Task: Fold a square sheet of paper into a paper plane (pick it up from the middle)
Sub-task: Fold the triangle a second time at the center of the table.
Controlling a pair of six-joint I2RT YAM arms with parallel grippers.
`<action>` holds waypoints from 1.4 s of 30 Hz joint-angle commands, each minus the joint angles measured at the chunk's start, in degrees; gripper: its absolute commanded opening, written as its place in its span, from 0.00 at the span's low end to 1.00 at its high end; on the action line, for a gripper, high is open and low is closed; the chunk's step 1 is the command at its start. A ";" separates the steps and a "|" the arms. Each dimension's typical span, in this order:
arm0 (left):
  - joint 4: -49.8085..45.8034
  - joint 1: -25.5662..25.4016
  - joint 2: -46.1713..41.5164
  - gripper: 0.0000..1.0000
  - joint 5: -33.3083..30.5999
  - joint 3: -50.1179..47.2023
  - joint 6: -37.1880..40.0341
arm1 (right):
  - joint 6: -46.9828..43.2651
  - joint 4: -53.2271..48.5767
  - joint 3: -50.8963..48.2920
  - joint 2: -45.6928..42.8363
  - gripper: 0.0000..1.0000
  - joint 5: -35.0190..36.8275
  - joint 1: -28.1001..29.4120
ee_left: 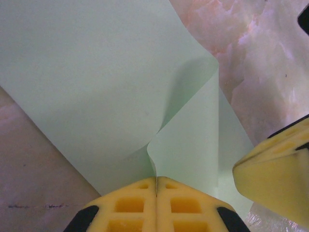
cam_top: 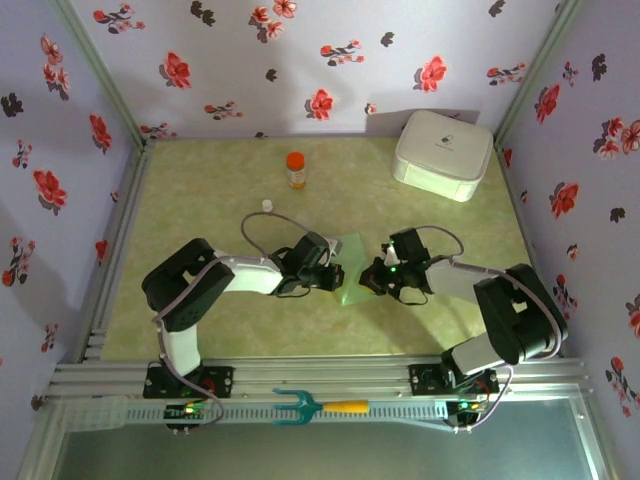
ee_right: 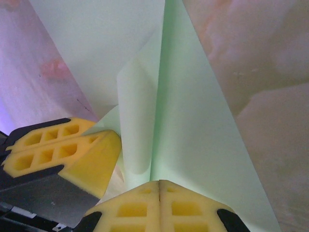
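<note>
Both grippers are clenched on the paper (cam_top: 351,266), one on either side. In the top view it shows as a narrow pale green strip between the left gripper (cam_top: 334,276) and the right gripper (cam_top: 373,279). Its long axis runs from the near side to the far side, leaning slightly right at the far end. That view does not show whether the sheet is clear of the table.

The left wrist view gives the fold that the top view cannot. The yellow pads (ee_left: 130,205) of the left gripper (ee_left: 156,186) meet in a tight seam with the paper (ee_left: 91,82) pinched in it. From the seam a wide flat panel spreads ahead and to the left. A second flap curls up just right of the seam, and its straight edge runs directly away from the fingers. The right gripper (ee_left: 273,169) sits close on the right, at the sheet's edge.

In the right wrist view the right gripper (ee_right: 159,186) has its pads (ee_right: 186,208) pressed together on the paper (ee_right: 198,121). A long crease climbs straight ahead from that seam. A loose curl stands just left of the crease. The left gripper (ee_right: 60,154) is near on the left, with the green sheet running into it.
</note>
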 commanded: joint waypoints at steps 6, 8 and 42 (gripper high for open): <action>-3.98 -0.33 -1.77 0.05 0.39 3.12 5.17 | -2.60 -5.59 0.70 3.39 0.00 5.03 0.41; -4.43 -0.31 -2.04 0.05 -0.13 3.56 6.50 | -2.97 -6.11 1.20 3.70 0.00 5.11 0.39; -3.61 -0.06 0.00 0.06 -3.13 2.69 9.53 | -3.21 -6.78 1.25 3.32 0.00 5.50 0.38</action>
